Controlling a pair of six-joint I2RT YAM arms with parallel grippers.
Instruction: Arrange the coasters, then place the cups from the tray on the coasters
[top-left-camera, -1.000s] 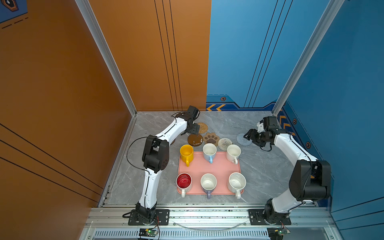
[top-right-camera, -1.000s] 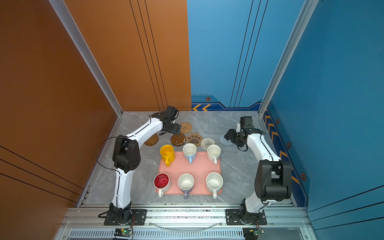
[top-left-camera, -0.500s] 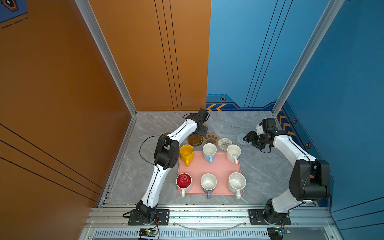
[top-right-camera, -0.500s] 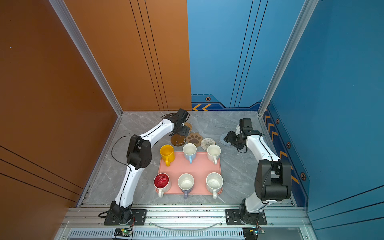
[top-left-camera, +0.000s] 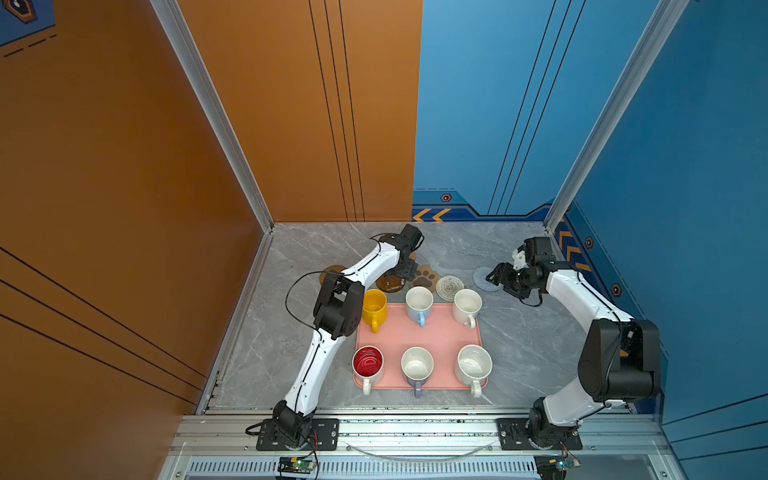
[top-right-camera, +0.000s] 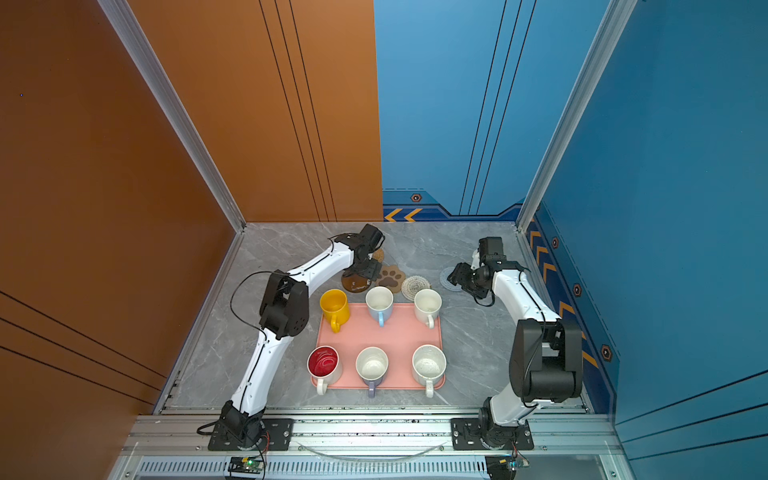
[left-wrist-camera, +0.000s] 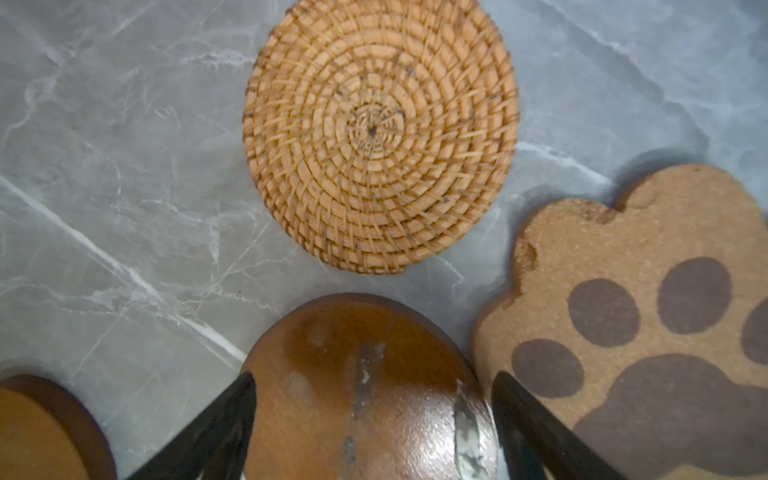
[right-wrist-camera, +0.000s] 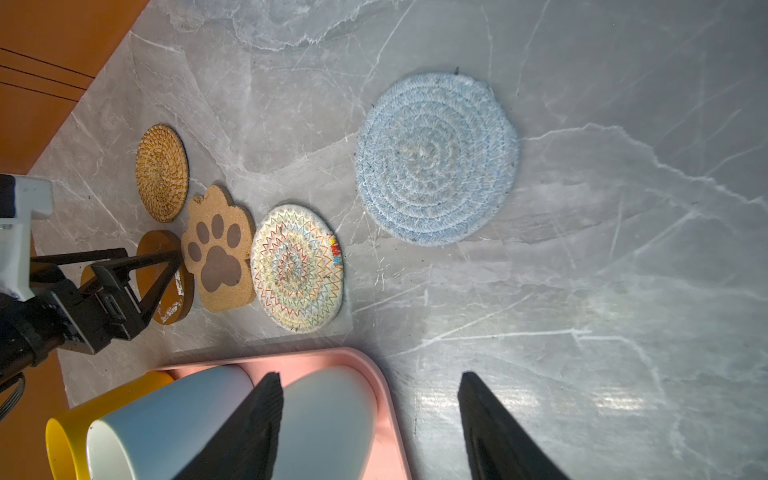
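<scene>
Left tool (left-wrist-camera: 372, 382): jaws spread wide, straddling a glossy brown disc (left-wrist-camera: 332, 353) that lies flat on the bench (left-wrist-camera: 124, 166); we can't tell whether they press it. Paw coaster (left-wrist-camera: 623, 311) just beside, tan woven coaster (left-wrist-camera: 380, 137) near. Right tool (right-wrist-camera: 369, 376): jaws apart, empty, beside the tray (right-wrist-camera: 382, 399), near the light blue coaster (right-wrist-camera: 436, 158). We count six cups (top-left-camera: 419, 299) on the tray.

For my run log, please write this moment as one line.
left tool: open, astride dark brown coaster | right tool: open, empty | cups: six on tray
</scene>
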